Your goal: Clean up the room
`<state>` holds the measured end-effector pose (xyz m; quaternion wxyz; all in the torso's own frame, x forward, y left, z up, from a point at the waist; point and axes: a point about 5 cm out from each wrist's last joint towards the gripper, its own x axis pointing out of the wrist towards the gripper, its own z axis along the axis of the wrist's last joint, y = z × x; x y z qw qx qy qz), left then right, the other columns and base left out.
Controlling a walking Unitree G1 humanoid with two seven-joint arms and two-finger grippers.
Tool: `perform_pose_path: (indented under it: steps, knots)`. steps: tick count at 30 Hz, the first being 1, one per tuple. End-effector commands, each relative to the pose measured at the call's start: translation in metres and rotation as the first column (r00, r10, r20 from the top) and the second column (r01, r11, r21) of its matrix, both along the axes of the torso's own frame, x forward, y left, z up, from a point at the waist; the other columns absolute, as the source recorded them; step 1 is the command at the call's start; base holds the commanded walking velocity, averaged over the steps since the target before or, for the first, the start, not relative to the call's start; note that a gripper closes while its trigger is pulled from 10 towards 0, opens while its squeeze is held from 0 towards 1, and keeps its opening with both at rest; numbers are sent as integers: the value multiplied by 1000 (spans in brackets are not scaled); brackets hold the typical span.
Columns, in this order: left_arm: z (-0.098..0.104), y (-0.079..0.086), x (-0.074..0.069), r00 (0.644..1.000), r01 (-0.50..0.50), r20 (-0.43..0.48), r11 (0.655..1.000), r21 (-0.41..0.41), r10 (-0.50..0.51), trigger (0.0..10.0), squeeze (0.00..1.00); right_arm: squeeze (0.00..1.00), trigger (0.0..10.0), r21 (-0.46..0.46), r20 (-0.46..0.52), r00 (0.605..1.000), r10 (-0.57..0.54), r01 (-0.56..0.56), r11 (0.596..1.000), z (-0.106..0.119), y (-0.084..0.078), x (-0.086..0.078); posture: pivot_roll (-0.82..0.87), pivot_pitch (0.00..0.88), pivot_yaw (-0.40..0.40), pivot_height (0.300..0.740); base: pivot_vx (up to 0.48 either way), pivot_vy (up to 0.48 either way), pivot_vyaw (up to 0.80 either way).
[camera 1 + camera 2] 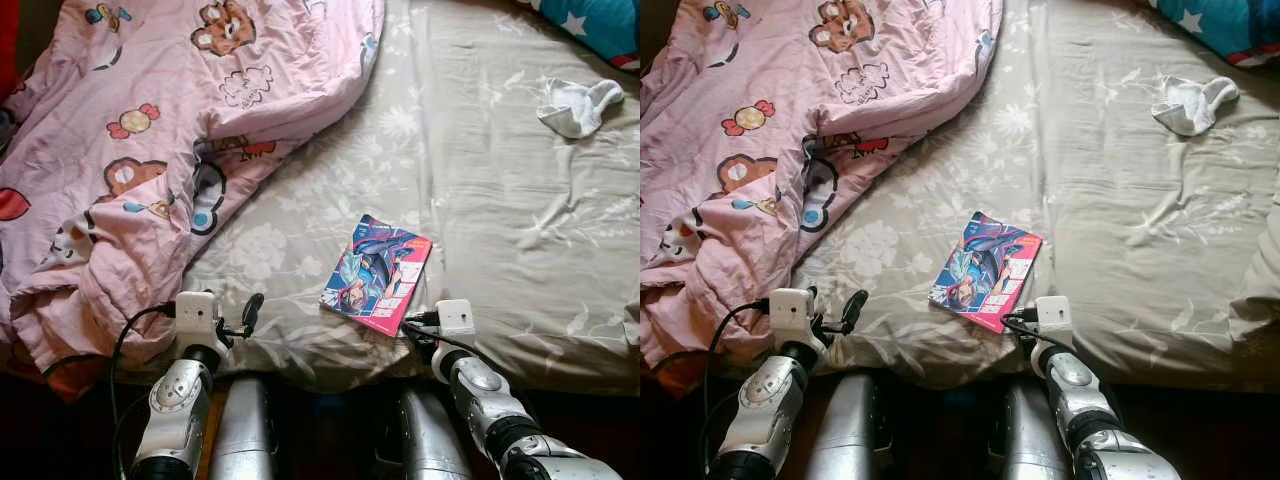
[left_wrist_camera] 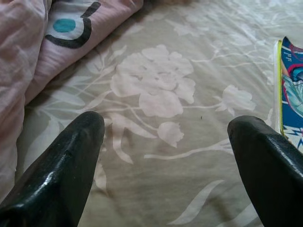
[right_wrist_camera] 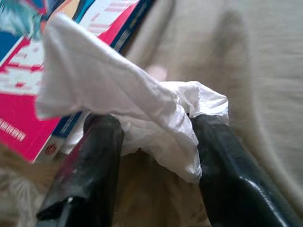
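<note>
Left eye view: beige floral bed sheet (image 1: 500,220) spans the frame, with a pink cartoon-print quilt (image 1: 150,130) heaped over the upper left and a blue star-patterned pillow (image 1: 600,25) at the upper right corner. A colourful comic book (image 1: 377,274) lies at lower centre, tilted, and a crumpled white cloth (image 1: 578,106) sits at upper right, well apart from it. The left gripper (image 1: 250,312) hangs at lower left beside the quilt's edge; the right gripper (image 1: 418,325) is at lower centre-right, just beside the book's lower corner.

Right eye view: same scene, shifted slightly leftward in the frame.

Left wrist view: two black fingers (image 2: 61,175) stand wide apart with nothing between them, above a large floral motif on the sheet; the quilt occupies the upper left, the book's edge the right margin.

Right wrist view: the black fingers (image 3: 85,175) are closed on a crumpled white tissue (image 3: 137,113), which drapes over them; the book fills the upper left, the sheet the right.
</note>
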<state>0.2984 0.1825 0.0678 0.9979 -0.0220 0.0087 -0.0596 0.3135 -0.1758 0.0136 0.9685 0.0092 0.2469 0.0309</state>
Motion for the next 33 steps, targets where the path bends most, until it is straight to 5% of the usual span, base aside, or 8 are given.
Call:
perform_pose_path:
  steps: [1, 23, 33]
  knots:
    - [-12, 1, -8, 998, -5, -55, 1000, 1, 5, 10000, 0, 0, 0, 15, -12, 999, -40, 40, 999, -6, -5, -6, 184, 344, 5, 625, 0, 0, 0]
    - [-15, -8, -8, 998, 12, -61, 1000, -1, -12, 10000, 0, 0, 0, 57, 26, 998, -54, 53, 997, -6, 2, -7, 157, 264, -17, 625, 0, 0, 0]
    - [-17, -12, -7, 998, 12, -63, 1000, -11, -13, 10000, 0, 0, 0, 143, 145, 981, -127, 107, 984, -3, 1, -13, 136, 248, -30, 625, 0, 0, 0]
